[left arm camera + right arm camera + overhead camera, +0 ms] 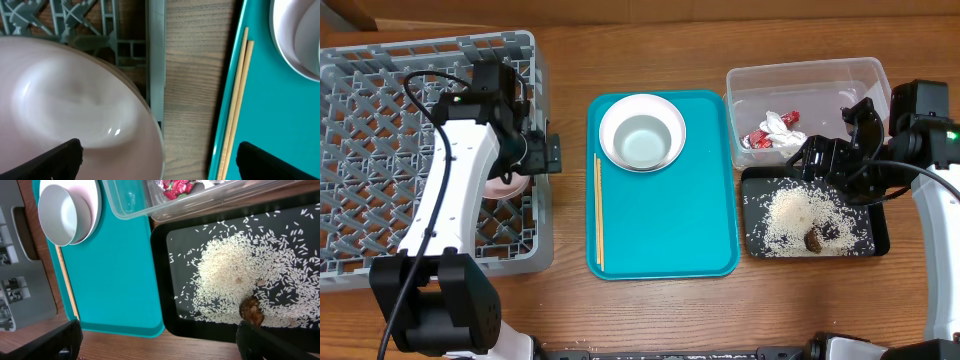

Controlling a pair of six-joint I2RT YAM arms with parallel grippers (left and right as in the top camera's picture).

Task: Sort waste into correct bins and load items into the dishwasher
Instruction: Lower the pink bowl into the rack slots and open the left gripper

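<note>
Legible text: none in any of the three views.
Print on wrapper (772, 135): red-and-white pattern, crumpled inside the clear tub (860, 75); any characters are too small to read from overhead.
Right wrist view of wrapper (175, 186): cut off by the top edge and blurred; nothing readable.

**Colours and Patterns**

The counter (640, 50) is brown wood grain. The rack (380, 90) is a grey lattice, and the bowl (65, 100) is pale pink. The teal tray (660, 220) bears a white plate (611, 128) and tan chopsticks (599, 210). The clear tub (800, 72) shows a red-and-white wrapper (765, 138). The black tray (876, 232) is speckled with white rice (800, 210) around a brown lump (815, 238).
</note>
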